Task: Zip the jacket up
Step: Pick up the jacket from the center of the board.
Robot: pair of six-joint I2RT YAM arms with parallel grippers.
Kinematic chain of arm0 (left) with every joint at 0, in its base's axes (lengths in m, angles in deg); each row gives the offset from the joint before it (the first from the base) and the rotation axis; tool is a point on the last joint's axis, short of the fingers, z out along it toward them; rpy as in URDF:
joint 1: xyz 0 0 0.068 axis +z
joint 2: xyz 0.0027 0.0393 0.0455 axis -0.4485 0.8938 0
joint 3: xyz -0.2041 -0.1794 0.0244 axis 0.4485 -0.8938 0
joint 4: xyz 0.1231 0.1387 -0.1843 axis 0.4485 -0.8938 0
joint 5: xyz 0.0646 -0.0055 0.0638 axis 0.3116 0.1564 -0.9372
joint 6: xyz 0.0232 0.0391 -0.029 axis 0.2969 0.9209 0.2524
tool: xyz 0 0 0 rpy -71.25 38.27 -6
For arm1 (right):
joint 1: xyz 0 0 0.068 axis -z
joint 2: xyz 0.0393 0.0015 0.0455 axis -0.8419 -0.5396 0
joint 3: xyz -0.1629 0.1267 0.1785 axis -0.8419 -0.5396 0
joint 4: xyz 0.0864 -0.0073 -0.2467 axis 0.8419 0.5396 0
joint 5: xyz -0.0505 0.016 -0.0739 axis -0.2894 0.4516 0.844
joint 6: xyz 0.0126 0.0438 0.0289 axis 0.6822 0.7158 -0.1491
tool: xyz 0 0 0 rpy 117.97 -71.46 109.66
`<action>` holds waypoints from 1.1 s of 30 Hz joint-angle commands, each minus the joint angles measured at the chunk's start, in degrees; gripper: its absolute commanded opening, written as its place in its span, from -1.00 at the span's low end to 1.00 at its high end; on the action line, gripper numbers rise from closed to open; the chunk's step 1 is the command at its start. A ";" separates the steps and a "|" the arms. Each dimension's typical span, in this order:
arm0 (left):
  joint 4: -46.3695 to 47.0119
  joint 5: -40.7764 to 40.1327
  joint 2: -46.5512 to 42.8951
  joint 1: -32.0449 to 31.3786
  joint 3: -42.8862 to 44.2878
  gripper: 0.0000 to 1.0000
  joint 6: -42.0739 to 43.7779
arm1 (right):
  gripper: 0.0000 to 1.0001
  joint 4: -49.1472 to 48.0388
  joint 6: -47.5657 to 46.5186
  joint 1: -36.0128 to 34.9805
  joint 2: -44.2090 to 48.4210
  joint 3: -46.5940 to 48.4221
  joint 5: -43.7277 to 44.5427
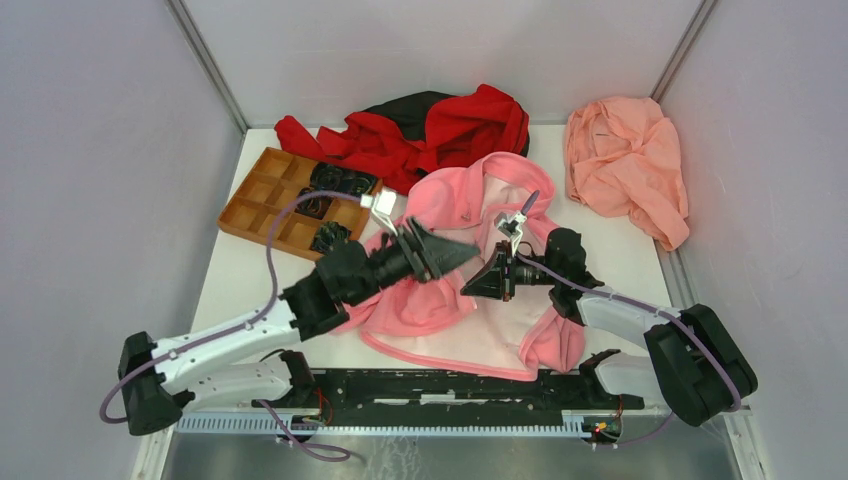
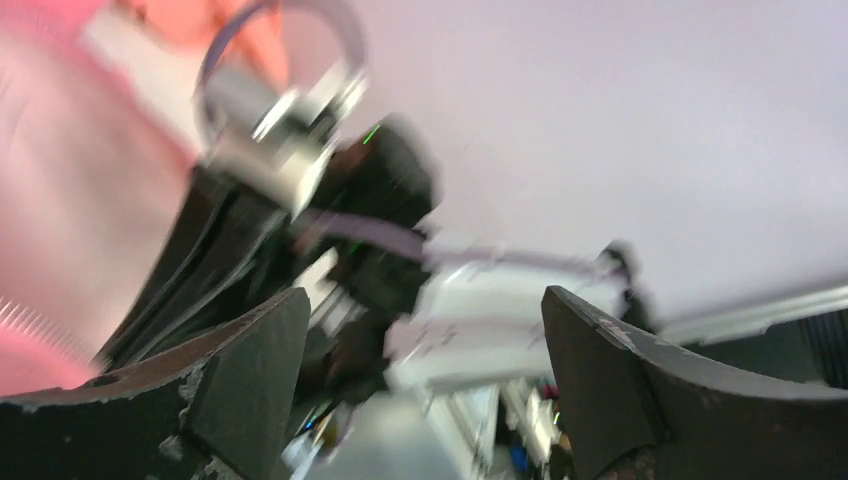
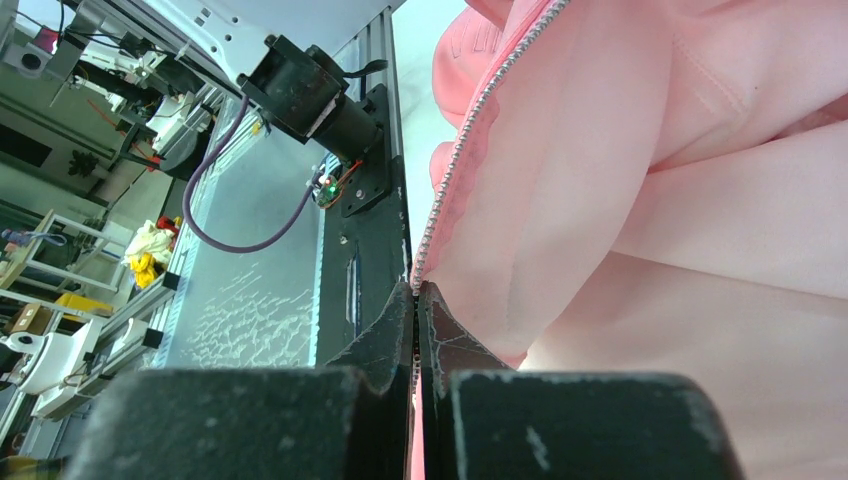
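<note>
The pink jacket (image 1: 450,310) lies crumpled in the middle of the table, its paler lining showing. My left gripper (image 1: 458,254) hovers over it, pointing right, jaws open wide with nothing between them. The left wrist view is motion-blurred: both fingers (image 2: 250,380) stand far apart, the right arm is behind them and pink fabric (image 2: 60,200) at the left. My right gripper (image 1: 470,285) points left and is shut on the jacket's front edge. In the right wrist view that gripper (image 3: 415,300) pinches the zipper teeth (image 3: 470,140), which run up along the pink jacket (image 3: 650,250). The zipper pull is not visible.
A red-and-black garment (image 1: 430,130) lies at the back, and a salmon cloth (image 1: 625,165) at the back right. A brown compartment tray (image 1: 262,200) with black items sits back left. Grey walls close in both sides. The arms' black base rail (image 1: 430,385) runs along the near edge.
</note>
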 commanded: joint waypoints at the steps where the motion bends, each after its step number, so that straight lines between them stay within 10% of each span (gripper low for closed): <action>1: -24.21 -13.29 3.57 -0.17 24.31 0.91 -2.41 | -1.00 -2.51 -0.29 0.13 1.06 -0.25 -0.82; 8: -36.39 -14.01 18.36 -1.22 50.33 0.93 -1.50 | -1.00 1.09 -3.70 0.15 0.09 0.69 -0.49; 24: -35.93 -11.86 22.18 -2.76 59.10 0.92 2.46 | -1.00 1.58 -4.44 0.01 -1.29 0.90 -0.83; 33: 0.47 1.63 2.01 -2.27 7.04 0.80 7.35 | -1.00 -0.21 -2.65 0.01 -0.65 0.74 -1.42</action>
